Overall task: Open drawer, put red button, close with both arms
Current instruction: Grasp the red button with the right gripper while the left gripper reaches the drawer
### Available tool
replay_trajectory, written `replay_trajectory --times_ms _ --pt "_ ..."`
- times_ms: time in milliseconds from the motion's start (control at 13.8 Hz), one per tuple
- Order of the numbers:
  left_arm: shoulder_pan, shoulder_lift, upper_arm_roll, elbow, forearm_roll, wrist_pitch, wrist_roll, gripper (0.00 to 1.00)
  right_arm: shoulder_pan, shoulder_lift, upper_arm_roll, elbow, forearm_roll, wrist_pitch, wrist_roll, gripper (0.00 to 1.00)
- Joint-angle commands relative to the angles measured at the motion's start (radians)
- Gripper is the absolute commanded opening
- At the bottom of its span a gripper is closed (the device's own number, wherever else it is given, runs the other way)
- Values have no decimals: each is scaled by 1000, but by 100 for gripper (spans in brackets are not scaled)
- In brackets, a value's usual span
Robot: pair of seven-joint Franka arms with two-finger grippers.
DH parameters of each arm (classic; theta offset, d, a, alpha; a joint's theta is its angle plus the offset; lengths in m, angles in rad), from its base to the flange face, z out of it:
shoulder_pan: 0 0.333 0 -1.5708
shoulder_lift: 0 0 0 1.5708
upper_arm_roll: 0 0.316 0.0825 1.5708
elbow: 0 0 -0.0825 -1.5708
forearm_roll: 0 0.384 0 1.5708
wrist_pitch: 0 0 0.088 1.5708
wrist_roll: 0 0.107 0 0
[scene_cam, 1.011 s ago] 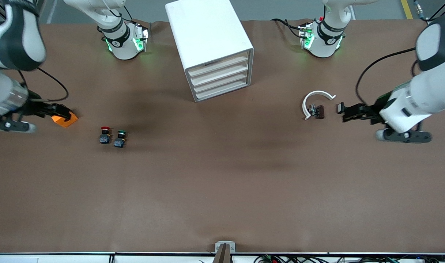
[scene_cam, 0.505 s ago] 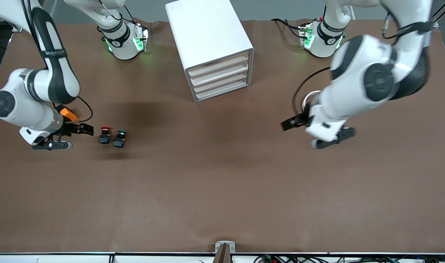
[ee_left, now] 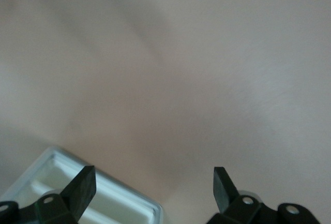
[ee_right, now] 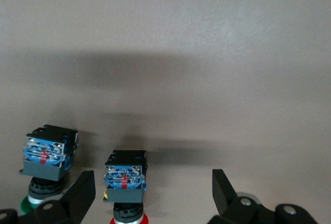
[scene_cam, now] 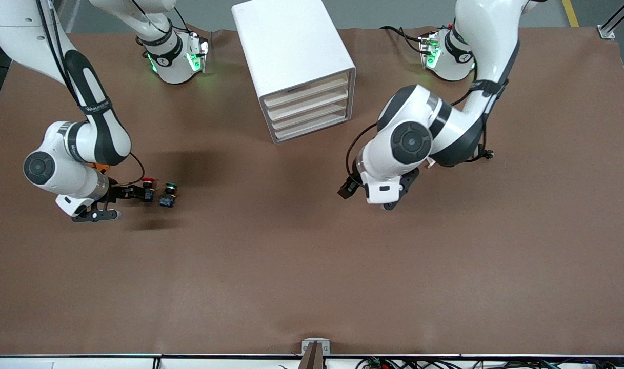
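The red button [scene_cam: 147, 181] stands on the brown table beside its green-capped twin [scene_cam: 168, 193], toward the right arm's end. My right gripper [scene_cam: 143, 195] is low at the red button and open. In the right wrist view the red button [ee_right: 125, 176] lies between the open fingers [ee_right: 81, 192], not gripped. The white drawer cabinet [scene_cam: 301, 66] stands at the table's middle, and all of its drawers [scene_cam: 309, 110] are shut. My left gripper [scene_cam: 345, 190] is open and empty over bare table near the cabinet. A corner of the cabinet [ee_left: 103, 199] shows in the left wrist view.
The green-capped switch [ee_right: 46, 157] stands close beside the red one. An orange block [scene_cam: 101, 165] shows partly under the right arm's wrist. Wide bare table lies toward the front camera.
The right gripper has swung from the orange block over to the red button. The left arm has swept from the white curved piece toward the table's middle and now hides that piece.
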Motion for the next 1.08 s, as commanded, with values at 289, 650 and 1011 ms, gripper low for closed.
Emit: replay_trajectory --times_ms 289,650,1011 --pt "3 100 13 40 -430 -18 -400 100 13 16 11 -49 -8 84 -10 100" --pt "14 143 12 43 -485 -159 -689 88 27 32 13 -69 -8 98 -14 100" --pt "0 204 13 59 -469 -369 -700 76 27 35 13 -78 -8 86 -69 63"
